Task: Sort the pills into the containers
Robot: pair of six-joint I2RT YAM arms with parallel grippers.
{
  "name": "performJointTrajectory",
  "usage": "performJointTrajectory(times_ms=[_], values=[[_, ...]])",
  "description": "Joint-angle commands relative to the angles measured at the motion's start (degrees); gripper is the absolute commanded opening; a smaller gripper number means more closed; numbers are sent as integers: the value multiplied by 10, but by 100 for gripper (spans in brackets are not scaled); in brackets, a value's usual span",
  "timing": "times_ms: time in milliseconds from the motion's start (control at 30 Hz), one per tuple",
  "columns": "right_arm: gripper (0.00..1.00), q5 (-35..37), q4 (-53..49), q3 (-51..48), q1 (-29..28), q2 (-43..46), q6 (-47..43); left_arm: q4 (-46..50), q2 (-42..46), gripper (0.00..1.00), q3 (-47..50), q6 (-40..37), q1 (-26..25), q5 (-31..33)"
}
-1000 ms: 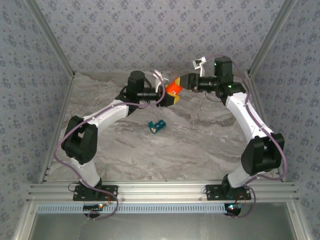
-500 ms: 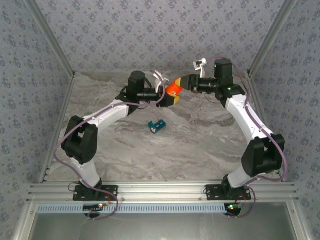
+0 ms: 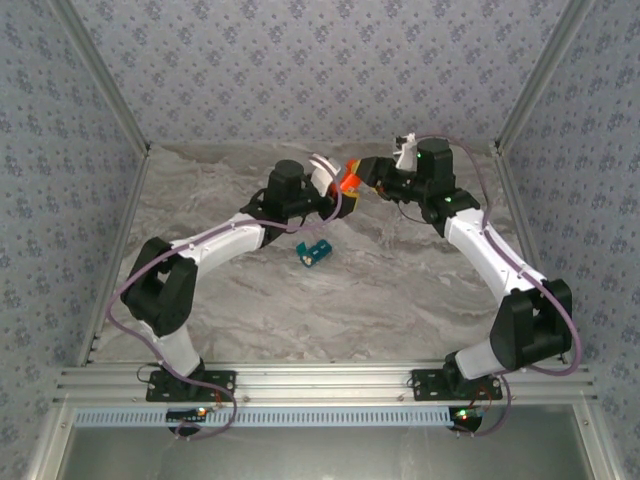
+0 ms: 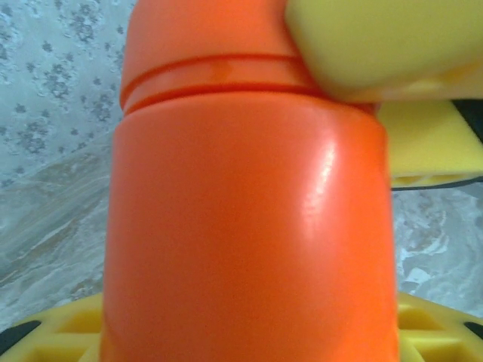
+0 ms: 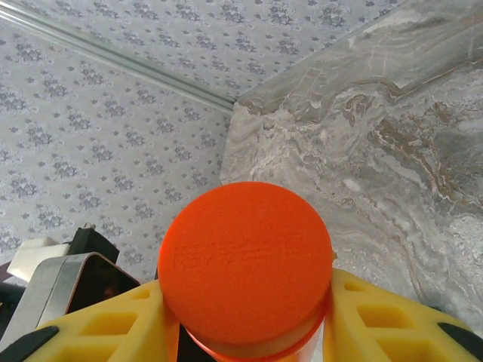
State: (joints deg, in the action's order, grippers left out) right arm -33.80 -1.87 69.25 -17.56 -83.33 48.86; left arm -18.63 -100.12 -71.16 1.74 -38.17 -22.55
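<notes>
One teal pill box (image 3: 313, 253) lies alone on the marble-patterned table (image 3: 400, 290), near its middle and slightly askew; it is too small in the top view to count its compartments or to tell whether anything lies in them. Beyond it, toward the far wall and raised off the table, a single orange bottle (image 3: 347, 182) is held between the two tools, well apart from the pill box. The left tool (image 3: 337, 196) is clenched on the bottle's body: in the left wrist view the orange cylinder stands between its two yellow fingers (image 4: 64, 332), which show at the bottom corners. One round orange cap (image 5: 245, 260) sits on the bottle, with a thin groove marking where cap meets body. The right tool (image 3: 360, 177) is clasped on that cap from the opposite side; in its wrist view the flat cap top faces the camera, with faint raised lettering, and a yellow finger presses in on each side of it. In the left wrist view one of the right tool's yellow pads (image 4: 362, 45) lies against the cap's upper right side.
</notes>
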Motion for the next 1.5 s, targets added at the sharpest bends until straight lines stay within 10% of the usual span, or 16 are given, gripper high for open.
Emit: performJointTrajectory(times_ms=[0, 200, 433, 933, 1467], values=[[36, -42, 14, 15, -20, 10, 31, -59, 5, 0, -11, -50, -41, -29], [75, -93, -14, 22, 51, 61, -20, -80, 6, 0, -9, 9, -2, -92], [84, -134, -57, 49, 84, 71, -97, -108, 2, 0, -19, 65, 34, -189], [84, -160, -57, 112, 40, -8, -123, -89, -14, 0, -57, 112, 44, -280], [53, -156, -50, 104, 21, -12, -123, -93, -15, 0, -58, 115, 44, -274]])
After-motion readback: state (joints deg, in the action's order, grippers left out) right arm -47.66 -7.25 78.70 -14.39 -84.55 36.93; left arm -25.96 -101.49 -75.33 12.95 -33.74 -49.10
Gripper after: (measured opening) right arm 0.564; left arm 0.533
